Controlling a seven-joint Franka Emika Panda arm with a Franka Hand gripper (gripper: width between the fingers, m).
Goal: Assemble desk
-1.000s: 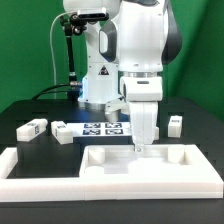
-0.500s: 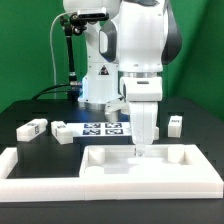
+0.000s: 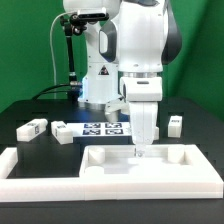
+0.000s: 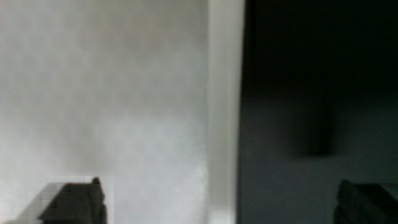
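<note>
The arm [image 3: 140, 50] is made of big rounded white shells, smooth and a little shiny, with dark grey bands at the joints between them. The white base segment [image 3: 98, 88] carries a small dark triangular mark [image 3: 101, 72]. The gripper [image 3: 141, 150] has a narrow white housing, and in the wrist view its two fingertips [image 4: 71, 203] look black and blocky.

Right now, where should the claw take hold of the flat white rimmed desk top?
Grip the flat white plastic top panel by its far rim, from straight above: it lies flat, so probably only that thin raised wall fits inside the open claw.
</note>
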